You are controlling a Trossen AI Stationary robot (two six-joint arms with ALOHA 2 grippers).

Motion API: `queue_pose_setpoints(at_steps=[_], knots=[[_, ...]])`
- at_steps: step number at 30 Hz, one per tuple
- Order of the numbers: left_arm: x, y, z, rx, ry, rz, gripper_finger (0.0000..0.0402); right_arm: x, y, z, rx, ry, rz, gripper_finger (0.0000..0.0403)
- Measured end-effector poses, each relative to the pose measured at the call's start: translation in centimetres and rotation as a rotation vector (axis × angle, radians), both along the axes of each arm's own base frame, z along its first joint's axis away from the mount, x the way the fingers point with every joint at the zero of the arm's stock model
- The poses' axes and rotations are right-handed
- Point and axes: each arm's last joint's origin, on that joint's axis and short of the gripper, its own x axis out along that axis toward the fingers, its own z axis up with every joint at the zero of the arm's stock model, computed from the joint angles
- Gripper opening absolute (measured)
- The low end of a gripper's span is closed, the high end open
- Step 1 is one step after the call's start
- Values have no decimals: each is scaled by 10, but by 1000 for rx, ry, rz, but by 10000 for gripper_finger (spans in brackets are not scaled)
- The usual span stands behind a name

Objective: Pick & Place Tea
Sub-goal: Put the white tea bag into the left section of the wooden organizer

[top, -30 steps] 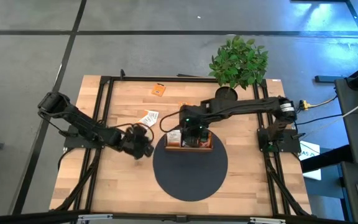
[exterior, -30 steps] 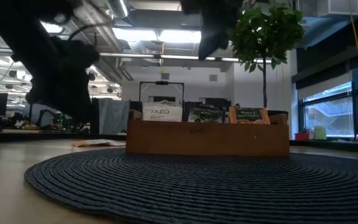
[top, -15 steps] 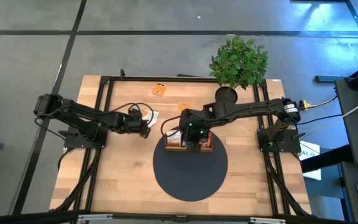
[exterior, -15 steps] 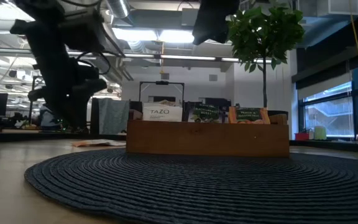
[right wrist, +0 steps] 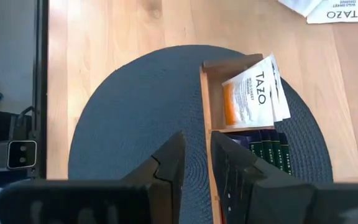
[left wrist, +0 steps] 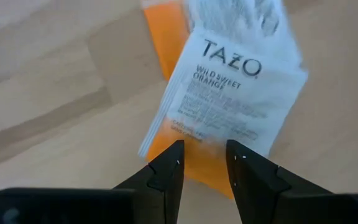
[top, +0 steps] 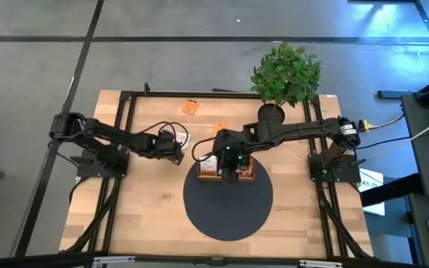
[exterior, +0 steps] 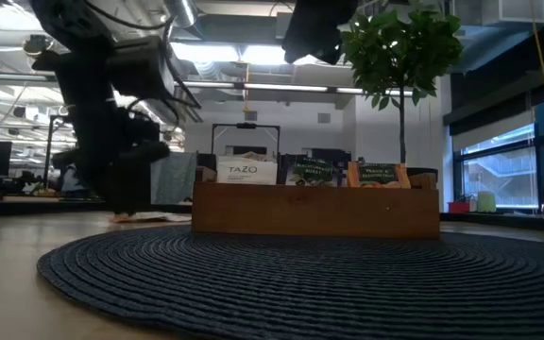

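Left gripper (top: pixel 176 151), left of frame centre in high view, fingers slightly parted, empty, low over white-and-orange square tea sachets (left wrist: pixel 229 106) on light wooden table (top: pixel 140 216). Right gripper (top: pixel 228 168), fingers narrowly apart, empty, above brown wooden tray (right wrist: pixel 205 99) on dark round woven mat (top: pixel 228 208). Tray holds sachets; two orange sachets (top: pixel 190 108) lie upper centre.

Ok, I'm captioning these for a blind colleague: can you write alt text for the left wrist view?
The left gripper, its two dark fingers slightly apart, hangs just above a white-and-orange Tazo tea sachet printed "Wild Sweet Orange". The sachet lies on the light wooden table, partly over an orange sachet.
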Motion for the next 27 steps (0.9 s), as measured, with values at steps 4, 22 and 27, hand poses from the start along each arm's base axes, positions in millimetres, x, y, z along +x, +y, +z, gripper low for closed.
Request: queue_pose_setpoints(at_steps=[4,22,27], knots=[[2,-1,-6,-26,35,-18,116,0,0,0,5,-2,-7,80],[-20,-115,-9,-187,9,-335,116,33,27,-23,127,-91,-96,81],[-39,-152,-7,-266,-45,-377,116,51,43,-36,219,-155,-144,81]])
